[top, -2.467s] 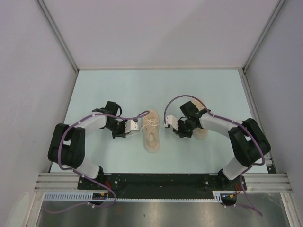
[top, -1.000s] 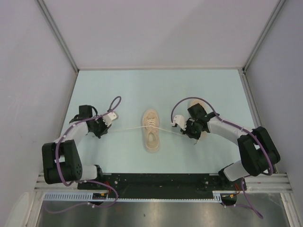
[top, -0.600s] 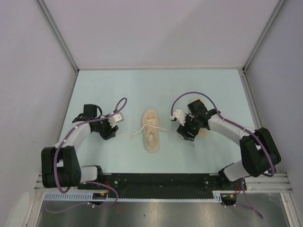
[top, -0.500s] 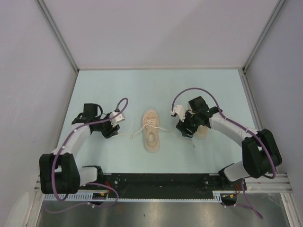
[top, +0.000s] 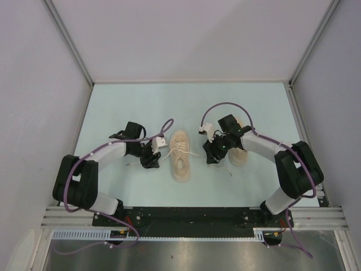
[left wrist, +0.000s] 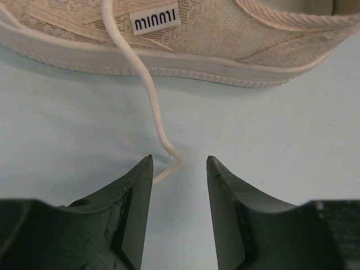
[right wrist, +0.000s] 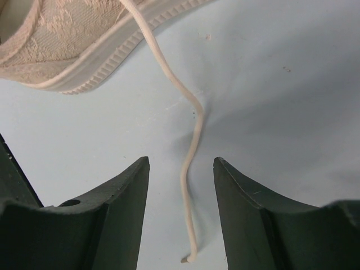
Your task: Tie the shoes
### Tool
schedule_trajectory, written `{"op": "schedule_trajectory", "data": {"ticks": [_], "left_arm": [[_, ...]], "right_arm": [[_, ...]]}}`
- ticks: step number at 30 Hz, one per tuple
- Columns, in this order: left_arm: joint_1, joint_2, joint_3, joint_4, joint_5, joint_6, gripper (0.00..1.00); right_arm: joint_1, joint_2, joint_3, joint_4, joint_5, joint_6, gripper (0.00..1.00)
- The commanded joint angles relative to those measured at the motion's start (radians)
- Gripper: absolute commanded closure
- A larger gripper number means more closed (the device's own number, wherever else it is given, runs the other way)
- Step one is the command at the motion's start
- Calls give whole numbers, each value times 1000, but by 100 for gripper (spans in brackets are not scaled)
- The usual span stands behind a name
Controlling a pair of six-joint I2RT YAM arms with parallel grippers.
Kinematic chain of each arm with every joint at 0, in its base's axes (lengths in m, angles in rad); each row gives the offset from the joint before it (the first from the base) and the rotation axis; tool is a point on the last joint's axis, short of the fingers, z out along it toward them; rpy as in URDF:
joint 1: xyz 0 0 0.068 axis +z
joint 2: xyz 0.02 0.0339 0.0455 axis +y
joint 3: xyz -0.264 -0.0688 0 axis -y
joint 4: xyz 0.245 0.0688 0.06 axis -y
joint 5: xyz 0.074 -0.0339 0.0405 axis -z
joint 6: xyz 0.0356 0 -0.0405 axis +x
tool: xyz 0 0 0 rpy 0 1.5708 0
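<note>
Top external | left gripper [top: 151, 161] low beside shoe [top: 181, 159], spread | right gripper [top: 210, 157] low, spread, straddling lace [right wrist: 194, 121]

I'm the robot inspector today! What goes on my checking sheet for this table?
Surface: pale blue-green table, a few tiny specks.
Job's things: two beige low-top fabric sneakers; middle sneaker has thin off-white laces trailing loose to both sides; second sneaker partly under the right arm.
Clutter: nothing seen.
Grippers: left gripper and right gripper both open, a lace lying between each one's fingers.
Cables: purple cables loop along both arms.
Surroundings: grey walls, metal frame.
</note>
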Motion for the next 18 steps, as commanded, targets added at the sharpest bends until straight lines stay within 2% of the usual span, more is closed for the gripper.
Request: {"op": "schedule_trajectory", "data": {"ticks": [1, 9, 12, 13, 14, 18], "left_arm": [[-18, 34, 3, 71, 64, -95, 53], [-44, 74, 5, 182, 43, -168, 58], [-45, 88, 16, 185, 36, -175, 84], [-45, 85, 17, 186, 38, -177, 96], [-45, 69, 17, 188, 38, -177, 100], [-45, -10, 25, 196, 90, -195, 100]], "right_arm": [[2, 27, 38, 64, -61, 80, 47], [4, 59, 38, 130, -73, 126, 48], [9, 70, 38, 136, -70, 128, 50], [9, 73, 38, 135, -70, 128, 51], [7, 79, 38, 133, -68, 125, 51], [9, 88, 38, 142, -73, 131, 50]]}}
